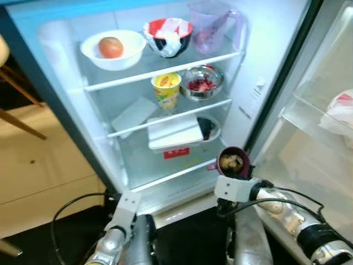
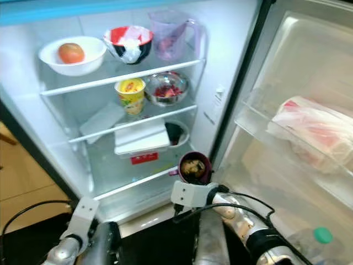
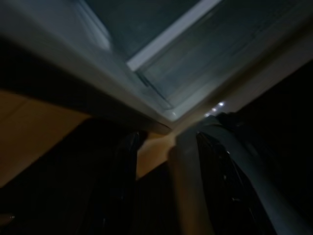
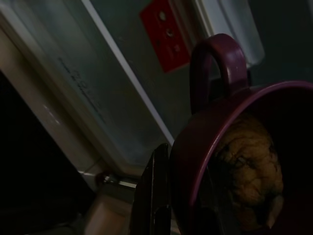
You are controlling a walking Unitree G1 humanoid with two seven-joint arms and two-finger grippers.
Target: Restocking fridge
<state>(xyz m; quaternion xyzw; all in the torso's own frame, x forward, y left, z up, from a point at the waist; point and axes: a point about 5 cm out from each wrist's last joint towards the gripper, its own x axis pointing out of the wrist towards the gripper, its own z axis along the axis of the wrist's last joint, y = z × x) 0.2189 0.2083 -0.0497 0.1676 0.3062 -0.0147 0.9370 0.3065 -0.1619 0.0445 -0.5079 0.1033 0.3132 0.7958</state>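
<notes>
The fridge (image 1: pixel 66 99) stands open before me. My right gripper (image 1: pixel 232 173) is shut on a maroon mug (image 1: pixel 234 162) with brownish food inside, held just in front of the lowest shelf (image 1: pixel 165 176) at its right end. In the right wrist view one black finger (image 4: pixel 155 196) lies against the outer wall of the mug (image 4: pixel 195 161), whose handle points toward a red label (image 4: pixel 164 32). My left gripper (image 3: pixel 168 181) hangs low by the fridge's bottom edge, fingers apart and holding nothing.
The top shelf bears a white bowl with a round fruit (image 1: pixel 113 48), a red bowl (image 1: pixel 168 36) and a purple pitcher (image 1: pixel 212 25). Below are a yellow cup (image 1: pixel 166 88), a steel bowl (image 1: pixel 202 83) and a white box (image 1: pixel 174 132). The door shelf holds a bag (image 2: pixel 314 130).
</notes>
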